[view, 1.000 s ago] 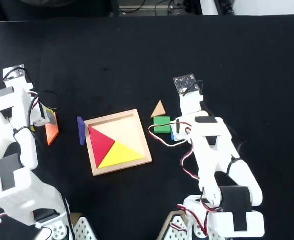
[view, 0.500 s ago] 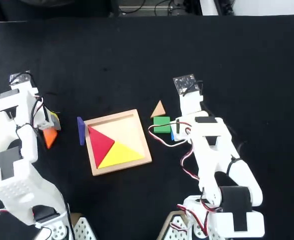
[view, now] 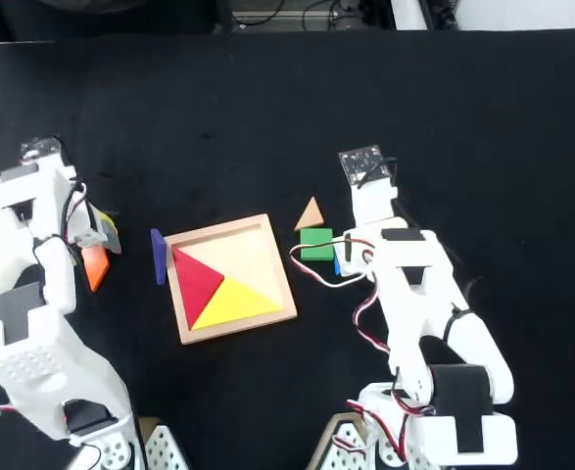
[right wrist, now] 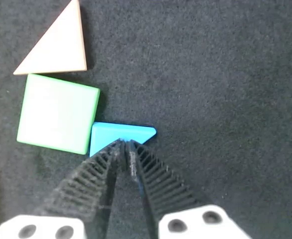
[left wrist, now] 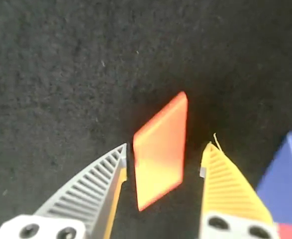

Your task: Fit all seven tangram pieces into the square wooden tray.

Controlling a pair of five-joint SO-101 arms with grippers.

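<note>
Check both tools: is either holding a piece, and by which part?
Nothing held. Left tool is open astride the orange parallelogram, a gap showing at one long edge. Right tool is shut, empty, tips over the blue triangle.

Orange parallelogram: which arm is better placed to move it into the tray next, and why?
Left. Its open left gripper straddles the orange parallelogram; the right gripper sits shut at the light-blue triangle, on the tray's other side.
</note>
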